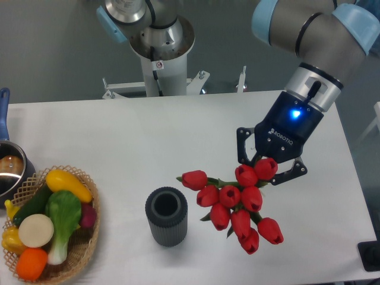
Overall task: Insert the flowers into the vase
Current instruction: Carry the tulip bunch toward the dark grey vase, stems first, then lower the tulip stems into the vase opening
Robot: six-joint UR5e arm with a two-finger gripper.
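One gripper is in view, with its fingers around the stems of the flowers; the red buds hide the contact itself, so a firm hold is inferred from how the bunch is held up, not seen directly. The bunch faces up toward the camera, buds spread in a fan, to the right of the vase and apart from it. The vase stands upright on the desk, its round mouth unobstructed.

Procedure for the step in hand, as judged from this view:

1. Orientation. Set the wrist so that the stem ends point down for the descent; which way the stem tips point cannot be told from here.
2. Alignment. Centre the stem bundle over the mouth, not the bud cluster, which is wider than the opening.
3. Descent. Lower slowly and vertically. The vase is small and probably light; a sideways push on the rim could tip it.
4. Release. Let go only once the stems are well inside.

Keep clear of the wicker basket of toy vegetables at the left and the metal pot beyond it
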